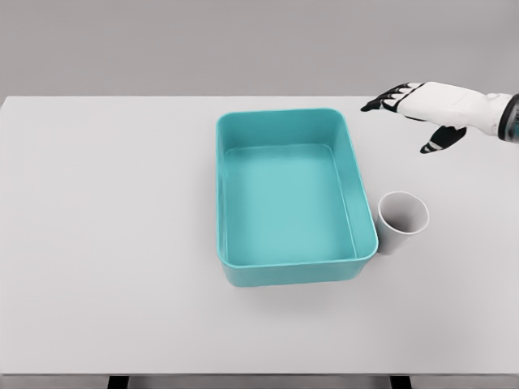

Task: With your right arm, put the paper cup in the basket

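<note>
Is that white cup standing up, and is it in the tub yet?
Upright, open mouth up, paper cup stands on the table right of the basket, outside it.

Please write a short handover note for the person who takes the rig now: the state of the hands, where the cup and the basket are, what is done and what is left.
Right hand: open, holds nothing, in the air beyond the basket's far right corner.
Left hand: not in view.
Cup: upright on the table, close by the basket's right wall near its front corner; whether they touch is unclear.
Basket: teal, mid-table, nothing inside.
Done: nothing; cup not grasped.
Left: bring right hand to the cup, grasp, lift, place in basket.
</note>
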Controlling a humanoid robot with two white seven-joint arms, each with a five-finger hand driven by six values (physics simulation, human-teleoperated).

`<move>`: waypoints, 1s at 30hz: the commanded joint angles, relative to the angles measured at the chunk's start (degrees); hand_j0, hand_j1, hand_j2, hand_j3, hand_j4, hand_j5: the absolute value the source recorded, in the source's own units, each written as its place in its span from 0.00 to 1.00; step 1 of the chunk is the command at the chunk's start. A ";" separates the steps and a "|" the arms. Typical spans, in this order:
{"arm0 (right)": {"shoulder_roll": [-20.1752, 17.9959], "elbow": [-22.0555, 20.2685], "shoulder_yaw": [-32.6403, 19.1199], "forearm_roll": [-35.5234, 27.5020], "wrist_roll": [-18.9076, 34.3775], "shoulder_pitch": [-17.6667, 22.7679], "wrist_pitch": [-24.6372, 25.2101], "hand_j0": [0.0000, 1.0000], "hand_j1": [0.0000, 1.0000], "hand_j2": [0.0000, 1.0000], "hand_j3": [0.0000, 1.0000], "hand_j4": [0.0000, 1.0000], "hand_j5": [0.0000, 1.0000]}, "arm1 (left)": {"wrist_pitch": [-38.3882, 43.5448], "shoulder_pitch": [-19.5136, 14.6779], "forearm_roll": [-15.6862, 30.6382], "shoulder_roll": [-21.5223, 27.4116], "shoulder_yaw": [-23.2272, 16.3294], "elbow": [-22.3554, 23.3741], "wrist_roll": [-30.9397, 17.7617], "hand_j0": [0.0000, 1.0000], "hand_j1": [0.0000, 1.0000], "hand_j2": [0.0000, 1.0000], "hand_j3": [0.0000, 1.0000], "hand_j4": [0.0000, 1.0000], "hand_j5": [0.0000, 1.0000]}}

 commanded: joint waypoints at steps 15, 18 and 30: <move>-7.88 13.86 -8.37 -54.61 7.37 10.72 -8.86 1.00 1.00 1.00 1.00 1.00 1.00 | 0.05 0.00 0.02 0.00 0.01 -0.01 -0.01 1.00 1.00 1.00 1.00 1.00 1.00; -8.41 13.68 -8.45 -55.49 7.37 14.94 -8.87 1.00 1.00 1.00 1.00 1.00 1.00 | 0.05 0.00 0.02 0.00 0.01 -0.01 -0.01 1.00 1.00 1.00 1.00 1.00 1.00; -8.41 13.86 -6.70 -54.26 7.37 24.17 -12.31 1.00 1.00 1.00 1.00 1.00 1.00 | 0.05 0.00 0.02 0.00 0.01 -0.01 -0.01 1.00 1.00 1.00 1.00 1.00 1.00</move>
